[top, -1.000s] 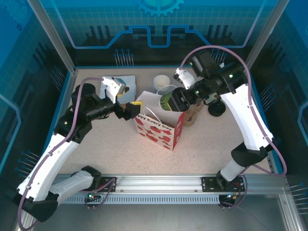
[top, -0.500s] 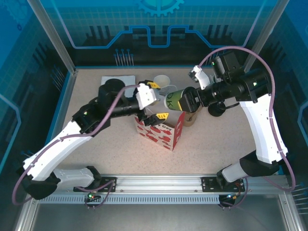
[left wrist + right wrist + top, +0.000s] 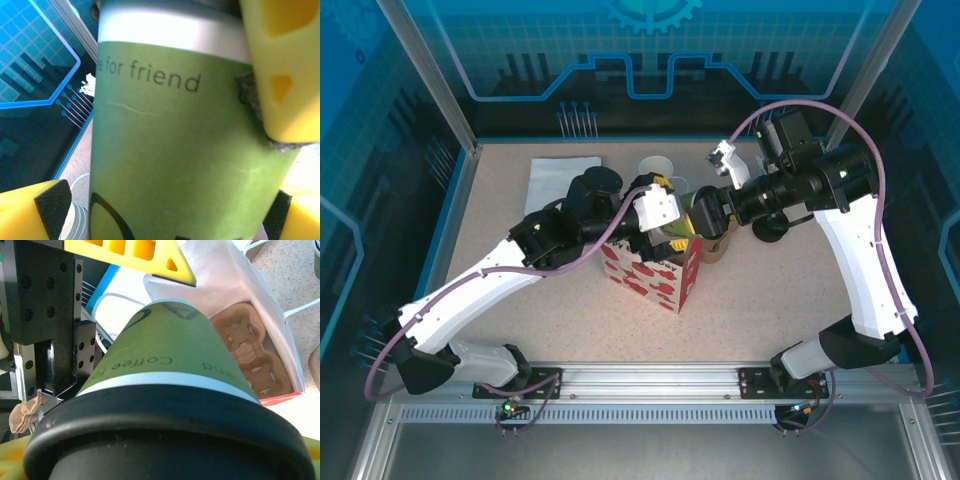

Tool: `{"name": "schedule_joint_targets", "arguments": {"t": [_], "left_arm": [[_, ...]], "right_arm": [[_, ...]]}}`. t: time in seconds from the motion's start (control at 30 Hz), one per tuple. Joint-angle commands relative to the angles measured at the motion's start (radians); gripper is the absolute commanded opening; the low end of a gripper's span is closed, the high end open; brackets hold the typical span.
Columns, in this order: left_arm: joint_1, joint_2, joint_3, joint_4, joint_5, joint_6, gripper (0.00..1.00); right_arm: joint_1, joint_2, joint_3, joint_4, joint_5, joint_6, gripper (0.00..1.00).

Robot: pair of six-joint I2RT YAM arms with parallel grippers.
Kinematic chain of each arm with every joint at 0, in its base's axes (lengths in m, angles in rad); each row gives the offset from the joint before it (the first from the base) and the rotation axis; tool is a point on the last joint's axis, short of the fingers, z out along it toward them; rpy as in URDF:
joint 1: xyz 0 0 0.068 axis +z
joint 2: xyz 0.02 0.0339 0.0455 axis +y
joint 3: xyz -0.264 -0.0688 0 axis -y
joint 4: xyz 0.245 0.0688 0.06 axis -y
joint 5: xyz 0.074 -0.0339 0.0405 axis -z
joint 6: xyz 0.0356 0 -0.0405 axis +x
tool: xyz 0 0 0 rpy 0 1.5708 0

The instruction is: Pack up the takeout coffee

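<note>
Top external is showing your right claw (image 3: 708, 212) clamping the takeout coffee (image 3: 682, 226) near its lidded end, holding it tipped on its side just above the open paper bag (image 3: 655, 275). Your left claw (image 3: 673, 212) is hanging spread apart, its yellow fingers (image 3: 20, 215) flanking the green cup wall. In the right wrist view, a cardboard cup tray (image 3: 250, 357) is lying inside the bag, which is standing on the bench (image 3: 770, 290).

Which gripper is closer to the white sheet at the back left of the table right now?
Left. The left gripper is over the paper bag, right of the white sheet; the right gripper, holding the green cup, is farther right.
</note>
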State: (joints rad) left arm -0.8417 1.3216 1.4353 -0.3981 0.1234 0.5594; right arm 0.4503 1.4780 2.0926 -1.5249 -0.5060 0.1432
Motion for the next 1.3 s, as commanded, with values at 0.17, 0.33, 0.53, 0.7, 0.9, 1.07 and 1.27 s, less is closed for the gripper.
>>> {"name": "schedule_joint_targets", "arguments": {"t": [0.17,0.33,0.53,0.7,0.9,1.07,1.27], "left_arm": [[-0.008,-0.014,-0.023,0.051,-0.007,-0.002,0.84],[-0.008,-0.019,-0.030,0.060,0.001,-0.014,0.79],[-0.009,-0.021,-0.039,0.070,0.000,-0.037,0.75],[-0.009,-0.018,-0.039,0.072,0.002,-0.049,0.73],[-0.008,-0.017,-0.038,0.075,-0.001,-0.073,0.72],[-0.008,-0.015,-0.042,0.087,-0.011,-0.101,0.72],[-0.008,-0.010,-0.039,0.088,-0.028,-0.132,0.71]], "right_arm": [[-0.012,-0.019,-0.025,0.035,-0.046,0.027,0.73],[-0.012,-0.028,-0.038,0.058,-0.048,0.043,0.74],[-0.015,-0.037,-0.059,0.081,-0.054,0.058,0.78],[-0.015,-0.045,-0.079,0.101,-0.067,0.071,0.81],[-0.016,-0.045,-0.091,0.117,-0.061,0.087,0.84],[-0.017,-0.065,-0.127,0.175,-0.049,0.122,0.86],[-0.018,-0.068,-0.143,0.190,-0.049,0.136,0.86]]}}
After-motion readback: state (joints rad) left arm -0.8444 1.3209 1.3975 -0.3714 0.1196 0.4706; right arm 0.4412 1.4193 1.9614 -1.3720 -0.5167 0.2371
